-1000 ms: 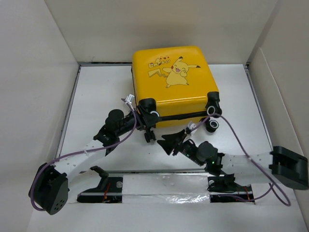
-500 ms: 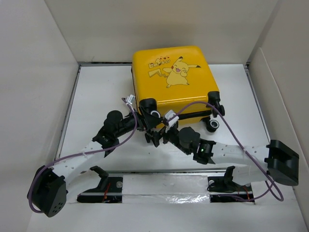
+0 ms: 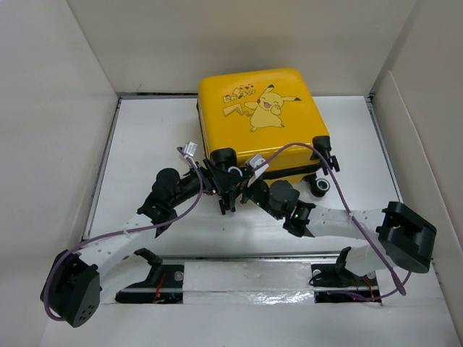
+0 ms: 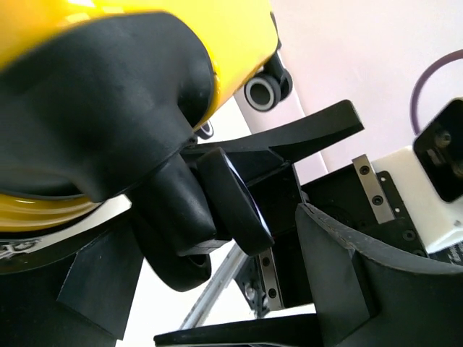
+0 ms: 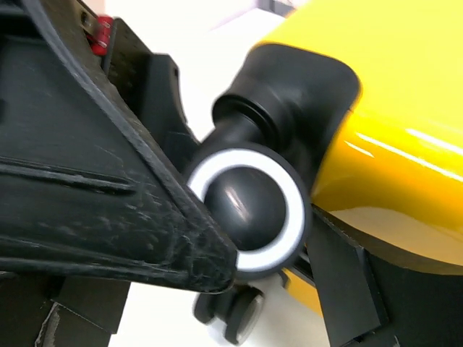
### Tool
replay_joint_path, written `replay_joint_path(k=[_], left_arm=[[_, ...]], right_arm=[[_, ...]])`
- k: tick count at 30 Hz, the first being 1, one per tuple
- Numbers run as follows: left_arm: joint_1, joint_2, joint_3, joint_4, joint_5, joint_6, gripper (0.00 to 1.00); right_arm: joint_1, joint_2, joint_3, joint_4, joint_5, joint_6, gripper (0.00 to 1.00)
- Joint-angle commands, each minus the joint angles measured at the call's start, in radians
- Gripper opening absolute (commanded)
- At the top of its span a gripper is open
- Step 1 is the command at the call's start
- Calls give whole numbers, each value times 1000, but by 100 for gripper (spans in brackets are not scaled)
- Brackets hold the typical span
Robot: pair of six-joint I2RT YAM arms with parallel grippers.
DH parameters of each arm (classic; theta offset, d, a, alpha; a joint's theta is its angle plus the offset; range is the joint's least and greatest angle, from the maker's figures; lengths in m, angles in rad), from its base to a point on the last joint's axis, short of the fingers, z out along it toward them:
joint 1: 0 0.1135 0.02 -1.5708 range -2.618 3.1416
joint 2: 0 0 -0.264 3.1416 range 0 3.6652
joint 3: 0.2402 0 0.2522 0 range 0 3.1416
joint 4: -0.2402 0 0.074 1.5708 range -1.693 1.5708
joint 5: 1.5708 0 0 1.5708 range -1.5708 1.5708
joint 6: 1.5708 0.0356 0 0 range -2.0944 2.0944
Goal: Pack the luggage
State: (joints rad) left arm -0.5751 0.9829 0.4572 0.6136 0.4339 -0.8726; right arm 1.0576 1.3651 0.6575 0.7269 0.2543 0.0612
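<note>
White tabletop (image 3: 145, 137) inside white walled enclosure (image 3: 51, 108); silver strip (image 3: 246, 295) along near edge.

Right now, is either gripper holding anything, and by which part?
Nothing looks gripped. The left gripper and right gripper both stand open astride one corner wheel of the luggage; a right finger touches it.

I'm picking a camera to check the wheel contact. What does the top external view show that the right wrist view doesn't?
Only top external: the whole closed luggage with its Pikachu print, and the left arm and right arm meeting at its near-left corner. Only right wrist: how close the white-ringed wheel sits to that arm's own finger. Both: the yellow shell and black wheel housing.
</note>
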Motion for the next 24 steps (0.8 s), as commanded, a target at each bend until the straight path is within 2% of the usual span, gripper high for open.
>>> replay_joint_path(k=[1, 4, 7, 8, 10, 12, 13, 15, 16, 18, 19, 22, 24], left_arm=[[4, -49, -6, 150, -27, 41, 78], [4, -49, -14, 150, -26, 43, 78], [4, -65, -20, 111, -41, 52, 77], [4, -72, -20, 97, -46, 57, 77], [4, -107, -17, 17, -81, 86, 76], [4, -166, 3, -85, -141, 118, 75], [4, -194, 14, -147, -250, 144, 75], [4, -292, 15, -323, -384, 153, 72], [4, -329, 6, -363, -517, 152, 63], [14, -415, -49, -417, -587, 150, 46], [14, -430, -70, -423, -609, 153, 32], [-2, -405, -126, -381, -586, 230, 18], [-57, -347, -147, -335, -619, 257, 18]], right_arm=[[-47, 28, 36, 186, -62, 38, 95], [-76, 69, 25, 283, -99, 83, 93], [-102, 114, 11, 380, -113, 140, 82], [-102, 121, 10, 396, -113, 150, 59], [-111, 135, 8, 425, -104, 167, 31], [-111, 137, 8, 437, -105, 166, 19], [-111, 135, 10, 437, -113, 166, 16], [-111, 131, 8, 431, -112, 166, 15], [-111, 126, 5, 424, -119, 164, 14], [-111, 121, 5, 416, -130, 166, 12], [-111, 118, 5, 407, -141, 166, 12], [-120, 112, 16, 381, -161, 164, 10], [-120, 103, 25, 370, -174, 160, 10]])
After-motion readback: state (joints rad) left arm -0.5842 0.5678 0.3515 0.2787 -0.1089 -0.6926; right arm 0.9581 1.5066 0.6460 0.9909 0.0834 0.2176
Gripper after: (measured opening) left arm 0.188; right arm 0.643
